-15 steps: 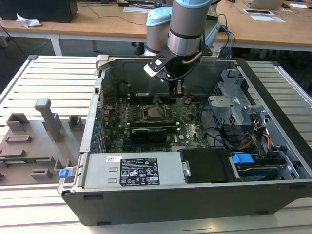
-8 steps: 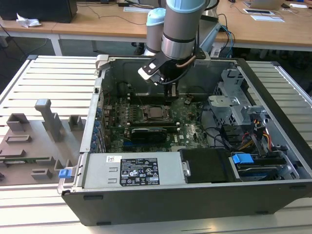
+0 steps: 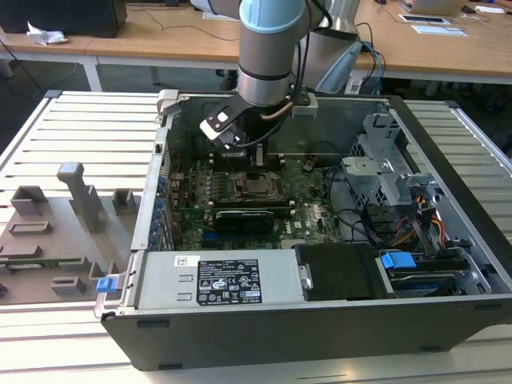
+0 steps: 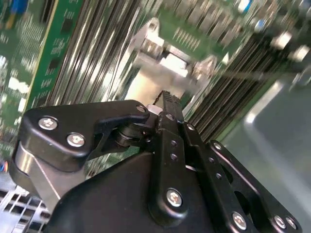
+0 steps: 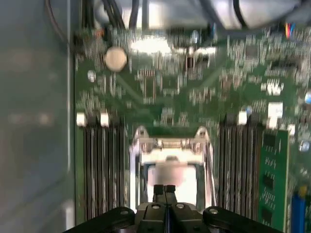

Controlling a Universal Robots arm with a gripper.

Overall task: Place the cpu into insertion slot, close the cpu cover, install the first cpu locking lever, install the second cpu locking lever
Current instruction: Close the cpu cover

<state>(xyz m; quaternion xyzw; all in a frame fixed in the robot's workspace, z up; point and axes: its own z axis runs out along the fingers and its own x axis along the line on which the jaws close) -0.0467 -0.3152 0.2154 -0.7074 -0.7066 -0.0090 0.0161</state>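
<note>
My gripper (image 3: 258,170) hangs inside the open computer case, just above the insertion slot (image 3: 258,187) on the green motherboard (image 3: 308,210). In both wrist views its black fingertips (image 5: 164,189) are pressed together with nothing seen between them. Just beyond the gripper (image 4: 167,99), the cpu (image 5: 171,175) shows as a pale silvery square seated in the socket. The cpu cover (image 5: 170,144), a grey metal frame with two hinge lugs, borders the chip on its far side; I cannot tell whether it lies fully flat. The locking levers cannot be made out.
Rows of long black memory slots (image 5: 102,165) flank the socket on both sides. A long black card (image 3: 248,216) lies in front of the socket, then the labelled power-supply box (image 3: 216,280). A metal drive cage (image 3: 384,172) and cables fill the case's right. Grey fixtures (image 3: 48,232) stand outside on the left.
</note>
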